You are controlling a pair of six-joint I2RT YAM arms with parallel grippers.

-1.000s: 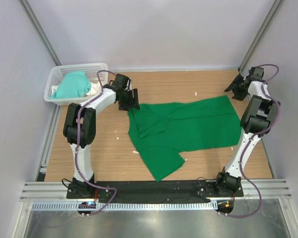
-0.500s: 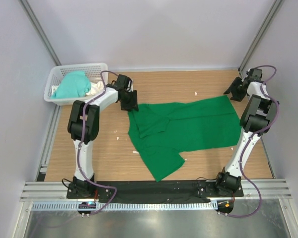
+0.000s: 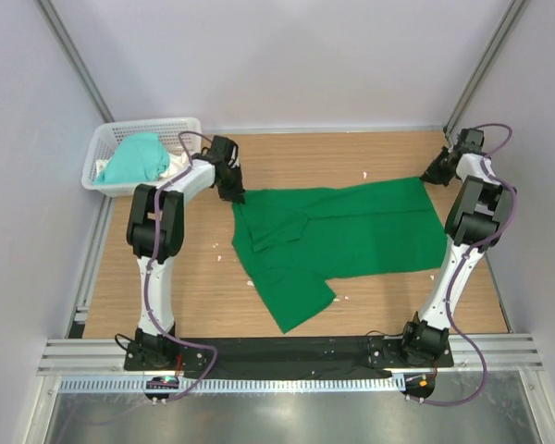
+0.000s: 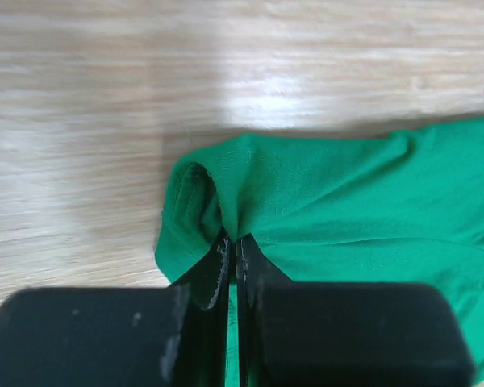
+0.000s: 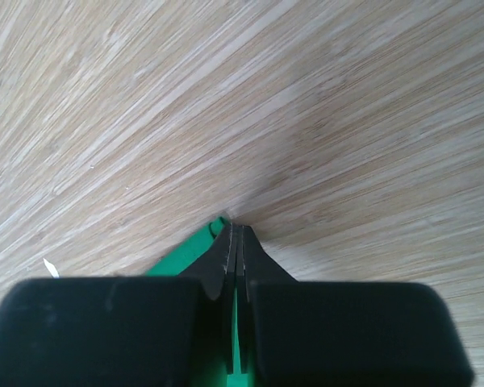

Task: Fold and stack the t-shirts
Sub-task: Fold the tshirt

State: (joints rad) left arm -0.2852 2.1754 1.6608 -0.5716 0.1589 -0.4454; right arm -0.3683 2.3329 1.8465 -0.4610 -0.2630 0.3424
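The deep green t-shirt [image 3: 351, 236] lies spread on the wooden table, one sleeve folded over its left part and a flap reaching toward the near edge. My left gripper [image 3: 233, 192] is shut on the shirt's far left corner. In the left wrist view the fabric [image 4: 347, 201] bunches up between the closed fingers of that gripper [image 4: 234, 238]. My right gripper [image 3: 435, 176] is shut on the far right corner. The right wrist view shows a thin green edge [image 5: 185, 256] pinched at the tips of that gripper [image 5: 235, 228]. The paler mint-teal t-shirt [image 3: 134, 157] sits crumpled in the basket.
The white lattice basket [image 3: 148, 123] stands at the far left corner, beside the left arm. Small white scraps [image 3: 365, 174] lie on the wood. Grey walls and metal posts close in the table on three sides.
Both grippers have come down onto the green shirt's far corners and shut on them. The shirt's left side has shifted a little to the left.
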